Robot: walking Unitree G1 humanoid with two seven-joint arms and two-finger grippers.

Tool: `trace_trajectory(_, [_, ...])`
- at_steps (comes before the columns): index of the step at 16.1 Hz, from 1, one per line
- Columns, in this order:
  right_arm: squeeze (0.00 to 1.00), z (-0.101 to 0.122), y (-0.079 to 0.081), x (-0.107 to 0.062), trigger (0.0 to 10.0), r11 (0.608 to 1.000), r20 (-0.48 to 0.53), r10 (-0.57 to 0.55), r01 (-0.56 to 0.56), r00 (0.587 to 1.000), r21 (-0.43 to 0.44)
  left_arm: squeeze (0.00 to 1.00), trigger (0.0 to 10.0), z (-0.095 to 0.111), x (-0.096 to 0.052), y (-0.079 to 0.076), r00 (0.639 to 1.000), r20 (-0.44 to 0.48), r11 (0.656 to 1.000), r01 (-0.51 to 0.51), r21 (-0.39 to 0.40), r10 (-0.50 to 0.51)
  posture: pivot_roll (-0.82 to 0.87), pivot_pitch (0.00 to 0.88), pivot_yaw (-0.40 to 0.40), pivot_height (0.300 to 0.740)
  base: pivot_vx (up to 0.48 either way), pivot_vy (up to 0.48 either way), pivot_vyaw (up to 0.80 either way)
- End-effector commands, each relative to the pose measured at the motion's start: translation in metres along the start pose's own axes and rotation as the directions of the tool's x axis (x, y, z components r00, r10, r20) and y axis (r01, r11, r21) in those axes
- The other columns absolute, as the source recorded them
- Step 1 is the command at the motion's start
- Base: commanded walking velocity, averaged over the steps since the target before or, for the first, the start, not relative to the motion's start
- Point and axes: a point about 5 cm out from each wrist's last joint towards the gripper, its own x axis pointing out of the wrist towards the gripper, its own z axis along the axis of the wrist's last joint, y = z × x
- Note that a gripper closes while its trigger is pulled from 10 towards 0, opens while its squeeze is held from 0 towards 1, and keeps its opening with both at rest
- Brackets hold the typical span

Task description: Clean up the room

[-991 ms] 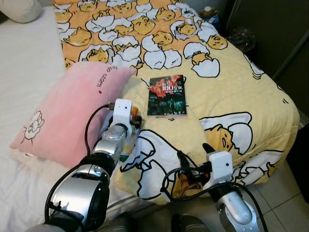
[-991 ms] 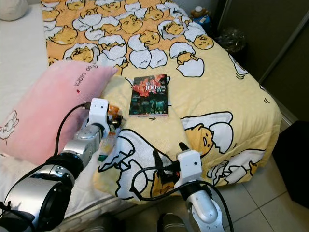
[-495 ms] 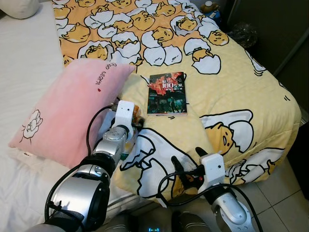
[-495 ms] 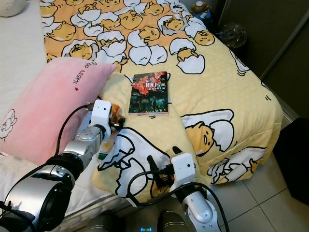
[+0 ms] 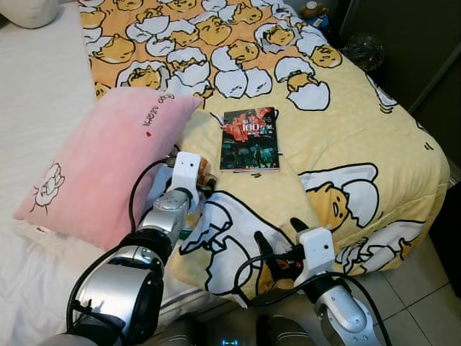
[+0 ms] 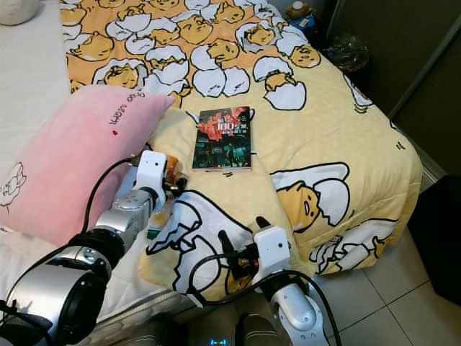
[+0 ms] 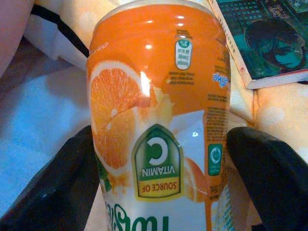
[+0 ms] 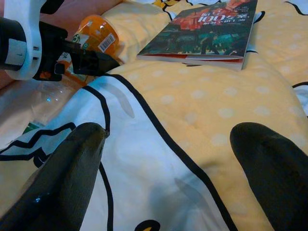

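An orange juice bottle (image 7: 159, 110) lies on the bed in the gap between the pink pillow (image 5: 101, 166) and the yellow egg-print blanket (image 5: 346, 122). My left gripper (image 5: 202, 184) is open, with one black finger (image 7: 57, 187) on each side of the bottle, close against it. A dark-covered book (image 5: 248, 139) lies flat on the blanket just beyond the bottle. Near the bed's front edge my right gripper (image 5: 279, 236) hovers open and empty above the blanket, short of the book (image 8: 207, 33).
White mattress (image 5: 36, 94) stretches off to the left, with a white pillow (image 5: 29, 13) at the far corner. A dark cabinet (image 5: 410, 50) and a crumpled plastic bag (image 5: 360, 52) stand right of the bed. Tiled floor (image 5: 425, 310) shows at lower right.
My right arm has dropped a little and shifted left along the bed's front edge. The left gripper stays around the bottle.
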Motion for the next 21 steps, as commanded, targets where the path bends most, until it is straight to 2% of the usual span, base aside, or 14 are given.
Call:
trace_trajectory(1, [0.00,-0.002,0.001,-0.001,10.0,1.000,0.001,0.007,-0.007,1.000,0.002,1.00,10.0,-0.011,-0.001,0.001,0.999,-0.043,1.000,0.004,-0.028,-0.005,-0.21,0.169,0.044,0.740,0.000,0.000,0.00])
trace_trajectory(6, [0.00,0.000,-0.005,0.004,10.0,1.000,0.007,-0.023,0.023,1.000,0.018,1.00,10.0,-0.018,-0.003,-0.005,0.998,-0.025,0.998,0.055,-0.031,-0.056,-0.20,0.151,0.052,0.740,0.000,0.000,0.00])
trace_trajectory(9, [0.00,0.000,-0.007,0.007,10.0,0.999,0.011,-0.036,0.036,0.999,0.026,1.00,10.0,-0.014,-0.005,-0.006,0.996,0.030,0.995,0.090,-0.037,-0.088,-0.19,0.127,0.059,0.740,0.000,0.000,0.00])
trace_trajectory(12, [0.00,0.004,-0.014,0.014,10.0,0.998,0.028,-0.063,0.062,0.998,0.030,1.00,10.0,0.020,-0.012,-0.003,0.965,0.227,0.990,0.139,-0.020,-0.131,-0.17,0.098,0.059,0.740,0.000,0.000,0.00])
trace_trajectory(15, [0.00,0.013,-0.021,0.026,10.0,0.994,0.065,-0.104,0.101,0.992,0.044,1.00,10.0,0.066,-0.026,0.001,0.900,0.411,0.986,0.168,-0.019,-0.146,-0.15,0.068,0.057,0.740,0.000,0.000,0.00])
trace_trajectory(17, [0.00,0.018,-0.022,0.032,10.0,0.993,0.081,-0.107,0.103,0.991,0.049,1.00,10.0,0.074,-0.030,0.001,0.889,0.426,0.985,0.170,0.033,-0.168,-0.14,0.054,0.059,0.740,0.000,0.000,0.00])
trace_trajectory(18, [0.00,0.018,-0.021,0.035,10.0,0.993,0.084,-0.107,0.103,0.991,0.049,0.00,10.0,0.068,-0.030,0.000,0.897,0.401,0.983,0.169,0.073,-0.184,-0.14,0.050,0.063,0.740,0.000,0.000,0.00])
trace_trajectory(19, [0.00,0.017,-0.020,0.035,10.0,0.993,0.084,-0.107,0.103,0.991,0.050,0.00,10.0,0.057,-0.031,-0.003,0.909,0.363,0.979,0.176,0.107,-0.203,-0.14,0.053,0.067,0.740,0.000,0.000,0.00])
trace_trajectory(21, [0.00,0.016,-0.019,0.036,10.0,0.993,0.085,-0.111,0.107,0.990,0.051,0.00,10.0,0.054,-0.035,-0.005,0.912,0.356,0.977,0.169,0.131,-0.205,-0.14,0.055,0.070,0.740,0.000,0.000,0.00])
